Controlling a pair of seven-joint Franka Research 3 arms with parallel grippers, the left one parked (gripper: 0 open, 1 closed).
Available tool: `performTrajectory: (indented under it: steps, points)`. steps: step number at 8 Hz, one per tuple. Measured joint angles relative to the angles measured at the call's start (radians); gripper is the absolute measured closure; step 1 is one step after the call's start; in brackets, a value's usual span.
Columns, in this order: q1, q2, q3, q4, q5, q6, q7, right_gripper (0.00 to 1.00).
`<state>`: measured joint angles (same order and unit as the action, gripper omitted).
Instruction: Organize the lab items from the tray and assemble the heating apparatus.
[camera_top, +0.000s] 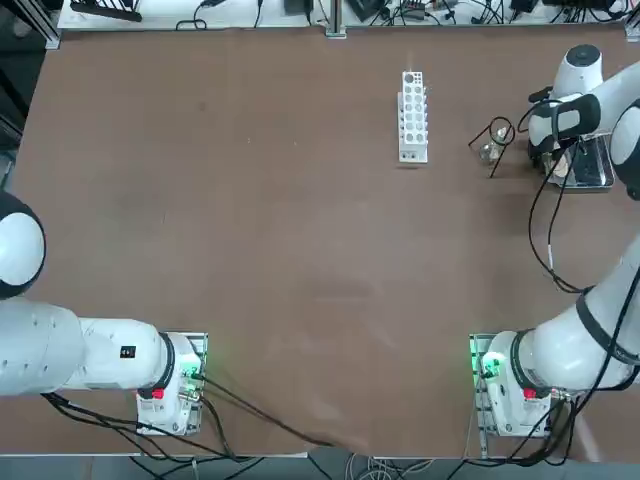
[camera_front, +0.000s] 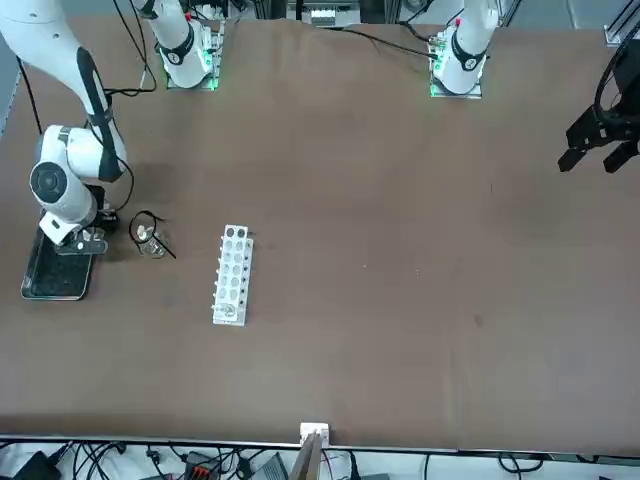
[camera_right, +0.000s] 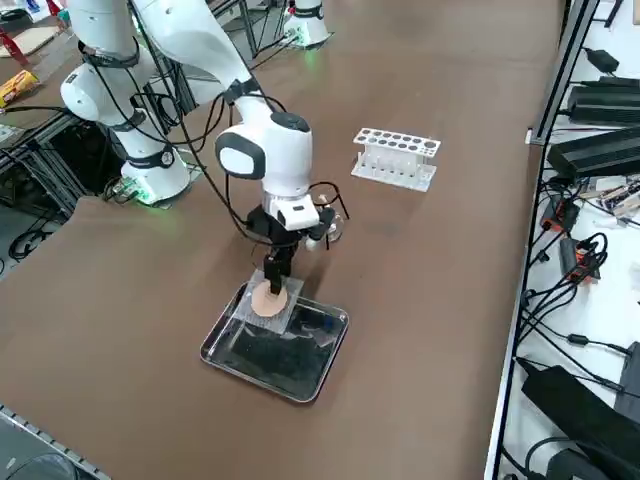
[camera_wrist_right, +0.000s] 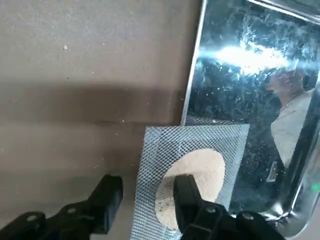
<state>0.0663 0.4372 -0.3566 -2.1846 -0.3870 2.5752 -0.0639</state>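
Note:
The shiny metal tray (camera_right: 300, 372) lies at the table's far right (camera_top: 596, 176). The grey mesh with its tan disc (camera_right: 266, 299) rests across the tray's rim (camera_wrist_right: 192, 75), partly over the table. My right gripper (camera_wrist_right: 147, 182) hovers just above the mesh (camera_wrist_right: 165, 145), open. One finger (camera_wrist_right: 186, 192) is over the tan disc, the other is beyond the mesh's edge. The black wire ring stand (camera_top: 499, 133) stands on the table left of the tray, with the small clear glass piece (camera_top: 488, 152) at its legs.
A white test-tube rack (camera_top: 413, 116) stands left of the ring stand (camera_front: 145, 226), also seen in the side view (camera_right: 395, 158). The table's far edge runs well beyond the tray (camera_front: 55, 275). Cables lie beyond that edge.

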Motion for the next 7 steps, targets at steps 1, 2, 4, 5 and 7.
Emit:
performTrajectory:
  steps: [1,2,4,5,7]
  points:
    - [0.000,0.002,0.000,0.001,-0.012,0.000,0.000,0.37]
    - [-0.001,0.002,0.000,0.003,-0.014,0.000,0.000,0.40]
    - [-0.004,0.002,0.000,0.007,-0.014,0.000,0.000,0.47]
    - [-0.004,0.002,-0.001,0.013,-0.014,0.000,0.000,0.56]
    - [-0.004,0.001,-0.001,0.023,-0.014,0.000,0.003,0.72]
